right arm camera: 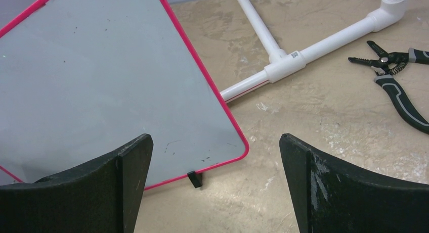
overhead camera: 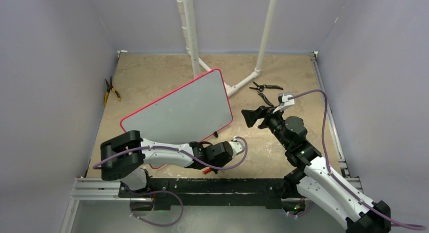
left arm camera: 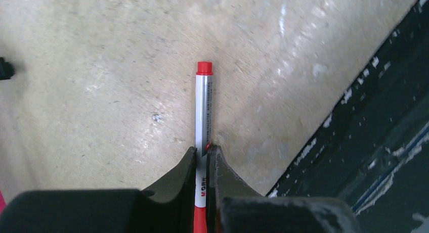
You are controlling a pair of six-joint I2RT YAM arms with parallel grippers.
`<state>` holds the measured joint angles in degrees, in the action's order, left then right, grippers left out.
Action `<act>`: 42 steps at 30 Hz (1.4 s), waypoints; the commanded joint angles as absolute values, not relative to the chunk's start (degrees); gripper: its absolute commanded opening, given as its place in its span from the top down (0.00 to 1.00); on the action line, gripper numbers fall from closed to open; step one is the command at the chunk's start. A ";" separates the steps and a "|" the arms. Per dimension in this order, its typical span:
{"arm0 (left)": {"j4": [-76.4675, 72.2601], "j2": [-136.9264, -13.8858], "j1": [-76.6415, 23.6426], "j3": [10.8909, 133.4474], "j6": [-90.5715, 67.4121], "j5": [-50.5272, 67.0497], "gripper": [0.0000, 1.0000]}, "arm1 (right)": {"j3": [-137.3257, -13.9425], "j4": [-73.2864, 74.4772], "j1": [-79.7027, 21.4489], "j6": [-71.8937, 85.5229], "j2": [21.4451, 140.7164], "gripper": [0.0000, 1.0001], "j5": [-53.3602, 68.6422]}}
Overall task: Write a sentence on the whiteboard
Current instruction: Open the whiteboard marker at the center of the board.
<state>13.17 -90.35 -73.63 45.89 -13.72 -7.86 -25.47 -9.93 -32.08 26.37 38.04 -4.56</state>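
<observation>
The whiteboard (overhead camera: pixel 177 109), pale grey with a thin red rim, lies at an angle on the table; it also shows in the right wrist view (right arm camera: pixel 101 76). No red lettering shows on it, only a few faint dark specks. My left gripper (overhead camera: pixel 205 165) is low by the board's near edge, shut on a red-and-white marker (left arm camera: pixel 203 106) whose red end points away over bare table (left arm camera: pixel 101 66). In its own view the left gripper (left arm camera: pixel 202 149) clamps the marker's barrel. My right gripper (overhead camera: pixel 253 118) is open and empty, just right of the board's right corner (right arm camera: pixel 215 139).
A small black foot (right arm camera: pixel 195 179) sits under the board's near edge. Black-handled pliers (overhead camera: pixel 265 89) lie behind the right gripper and show in its view (right arm camera: pixel 394 76). Yellow-handled pliers (overhead camera: pixel 110 90) lie far left. A white pipe frame (overhead camera: pixel 192 31) stands at the back. A black rail (overhead camera: pixel 202 185) lines the near edge.
</observation>
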 commanded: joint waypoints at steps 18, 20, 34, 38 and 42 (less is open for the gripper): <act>16.28 -83.06 -75.18 41.55 -33.72 -14.17 0.46 | -26.19 -8.09 -31.86 29.33 38.49 0.03 -4.67; 18.39 -83.06 -76.00 41.72 -33.70 -14.39 0.48 | -26.19 -8.55 -31.85 29.36 38.88 0.03 -4.66; 23.20 -86.69 -79.67 42.84 -31.74 -16.47 0.81 | -27.82 -6.53 -31.90 29.23 40.41 0.04 -2.91; 23.38 -86.08 -80.62 41.75 -31.87 -16.84 1.00 | -29.78 -2.35 -31.90 28.95 42.08 0.03 1.56; 22.18 -80.88 -80.71 40.44 -31.33 -17.47 1.00 | -31.58 3.28 -31.90 27.70 45.42 0.03 10.24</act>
<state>21.19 -84.77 -80.29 42.30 -31.92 -16.78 -27.88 -2.70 -32.08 28.93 43.09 1.17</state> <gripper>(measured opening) 0.055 0.970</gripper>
